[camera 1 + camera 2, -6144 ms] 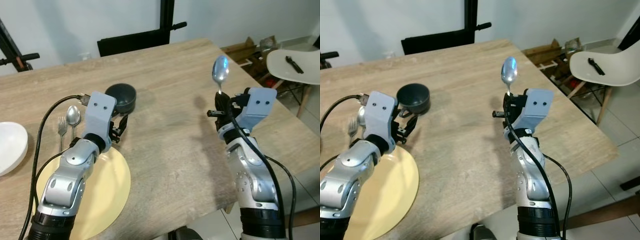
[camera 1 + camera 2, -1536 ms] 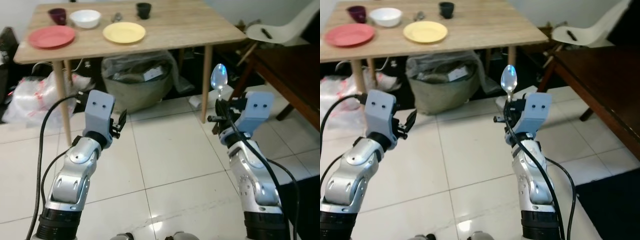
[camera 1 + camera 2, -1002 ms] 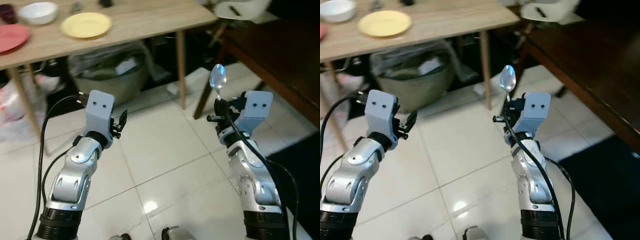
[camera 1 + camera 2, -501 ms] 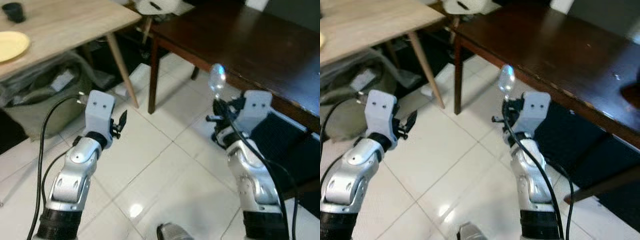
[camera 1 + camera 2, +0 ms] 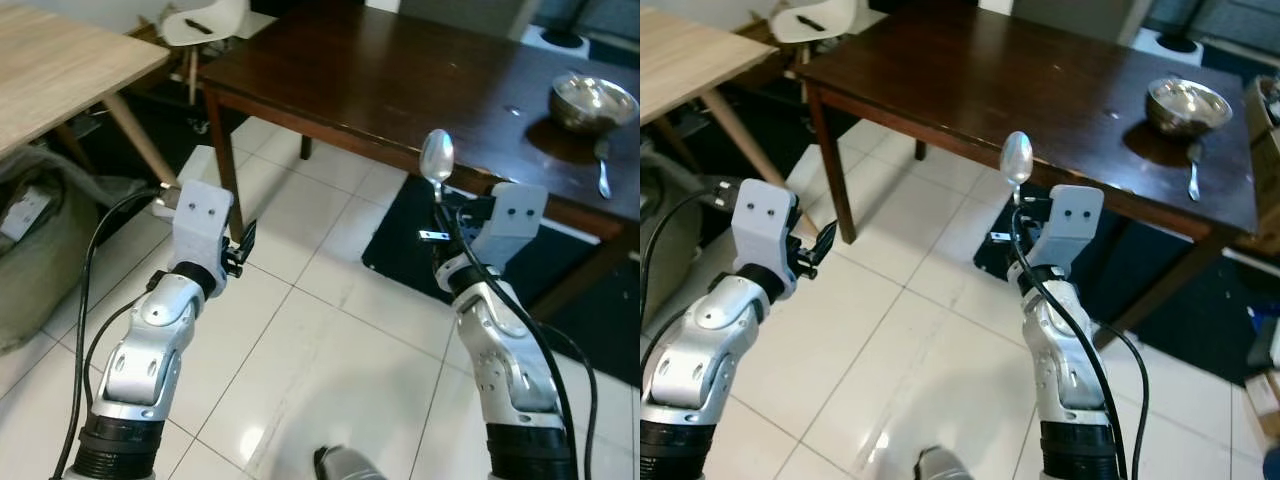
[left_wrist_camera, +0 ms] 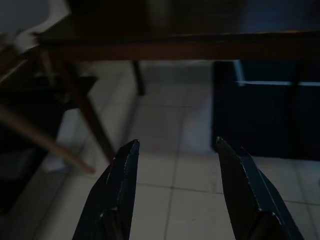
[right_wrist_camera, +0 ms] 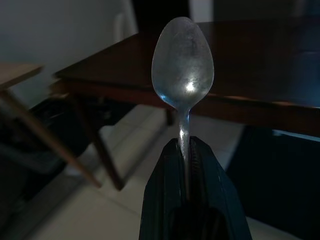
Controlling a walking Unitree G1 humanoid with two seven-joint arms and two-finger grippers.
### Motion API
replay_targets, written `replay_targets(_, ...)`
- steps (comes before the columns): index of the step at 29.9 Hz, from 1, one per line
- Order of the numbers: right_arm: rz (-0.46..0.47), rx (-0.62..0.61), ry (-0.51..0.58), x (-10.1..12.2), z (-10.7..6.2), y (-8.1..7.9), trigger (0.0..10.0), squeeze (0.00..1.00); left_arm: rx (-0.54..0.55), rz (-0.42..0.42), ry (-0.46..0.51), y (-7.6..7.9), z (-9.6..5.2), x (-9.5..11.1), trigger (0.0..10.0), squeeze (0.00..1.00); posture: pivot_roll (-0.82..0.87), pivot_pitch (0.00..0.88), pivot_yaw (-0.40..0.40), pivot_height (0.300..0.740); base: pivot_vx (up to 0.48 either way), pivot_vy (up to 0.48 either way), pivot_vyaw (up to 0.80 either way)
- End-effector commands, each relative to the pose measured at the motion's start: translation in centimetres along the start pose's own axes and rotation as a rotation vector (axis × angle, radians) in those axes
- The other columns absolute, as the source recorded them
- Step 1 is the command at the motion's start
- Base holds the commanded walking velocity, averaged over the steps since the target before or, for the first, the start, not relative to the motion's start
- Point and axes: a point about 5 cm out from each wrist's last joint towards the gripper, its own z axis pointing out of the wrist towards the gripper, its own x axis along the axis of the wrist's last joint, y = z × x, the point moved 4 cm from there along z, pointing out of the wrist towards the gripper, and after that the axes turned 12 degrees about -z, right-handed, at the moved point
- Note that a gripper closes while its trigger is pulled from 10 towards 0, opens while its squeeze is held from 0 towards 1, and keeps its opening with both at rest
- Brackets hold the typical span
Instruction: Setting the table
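Head cam: steel bowl (image 5: pixel 1186 104) on dark table (image 5: pixel 980 70). Wrist cams: right gripper (image 7: pixel 184 150) pinching upright spoon (image 7: pixel 182 70); left gripper (image 6: pixel 175 155) spread wide, empty, over tiled floor (image 5: pixel 330 340).

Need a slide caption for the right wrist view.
Right gripper holds a spoon upright before the dark table.

2 silver jointed arms, each capped by a pale blue-grey wrist housing marked with 2 dark dots, black cables looped alongside, left end effector (image 5: pixel 245 243) and right end effector (image 5: pixel 440 215) formed of long black fingers
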Motion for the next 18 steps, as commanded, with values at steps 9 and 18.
replay_targets(9, 0.005, -0.009, -0.002, -0.03, -0.06, 0.3, 10.0, 0.0, -0.007, 0.003, -0.011, 0.1, 0.04, -0.37, 10.0, 0.0, -0.13, 0.034, 0.044, 0.74, 0.0, 0.0, -0.8)
replay_targets(18, 0.003, -0.006, -0.001, -0.01, -0.03, 0.26, 10.0, 0.0, -0.009, 0.005, -0.012, 0.07, 0.06, -0.4, 10.0, 0.0, -0.13, 0.03, 0.045, 0.74, 0.0, 0.0, -0.8)
